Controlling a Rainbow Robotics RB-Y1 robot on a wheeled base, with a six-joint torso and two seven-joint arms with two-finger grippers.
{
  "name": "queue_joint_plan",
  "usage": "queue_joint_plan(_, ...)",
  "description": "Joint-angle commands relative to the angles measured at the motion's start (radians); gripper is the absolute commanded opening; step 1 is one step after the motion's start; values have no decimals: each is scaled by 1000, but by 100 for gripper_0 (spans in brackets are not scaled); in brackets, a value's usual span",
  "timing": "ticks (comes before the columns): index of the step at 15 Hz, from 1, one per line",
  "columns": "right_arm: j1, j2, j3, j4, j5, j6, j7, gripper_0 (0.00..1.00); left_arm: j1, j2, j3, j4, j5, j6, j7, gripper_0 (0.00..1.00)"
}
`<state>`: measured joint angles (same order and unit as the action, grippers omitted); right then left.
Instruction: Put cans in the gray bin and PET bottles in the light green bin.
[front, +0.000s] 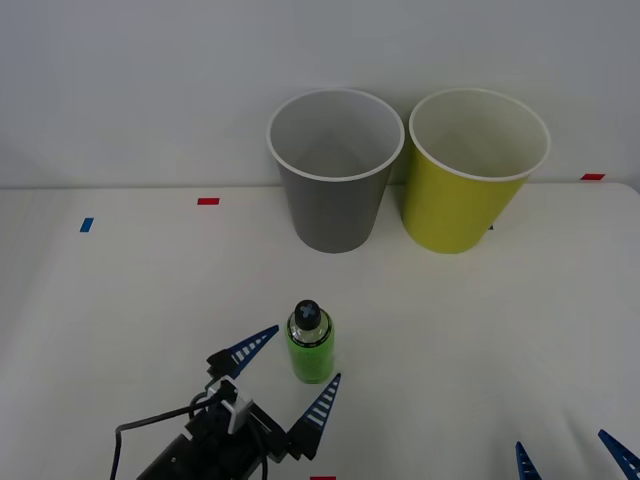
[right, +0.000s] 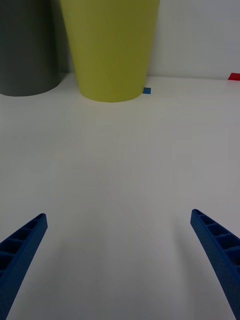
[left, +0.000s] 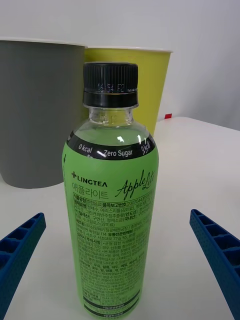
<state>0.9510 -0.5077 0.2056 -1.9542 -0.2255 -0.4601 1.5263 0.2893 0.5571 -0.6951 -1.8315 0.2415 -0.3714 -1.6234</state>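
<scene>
Near the white worktop's (front: 120, 330) front edge, the left hand (front: 298, 378) spreads its blue ribbed fingers (left: 20, 245) around the upright green-labelled, black-capped plastic bottle (front: 310, 345), ready to grip; the round yellow-green bin (front: 470, 180) waits behind.

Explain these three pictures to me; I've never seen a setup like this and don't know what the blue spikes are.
It is a two-armed robot at a white table. The blue spikes are the fingers of each hand. One picture looks down from above the arms; the others come from cameras on each wrist. The left hand is open, fingers either side of the upright PET bottle, gripping nothing yet. The right hand waits open near the table's edge. Behind stand the gray bin and light green bin.
</scene>
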Motion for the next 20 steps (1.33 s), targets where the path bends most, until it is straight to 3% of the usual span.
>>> queue_joint_plan(1,0,0,0,0,0,0,0,100,-9,-9,14,0,-2,-3,2,100)
queue_joint_plan(7,0,0,0,0,0,0,0,100,-42,-20,-4,-3,-10,2,-3,100)
queue_joint_plan(19,0,0,0,0,0,0,0,100,-136,-65,-15,0,-21,132,2,100)
queue_joint_plan(20,0,0,0,0,0,0,0,100,-136,-68,-15,0,-25,132,2,85)
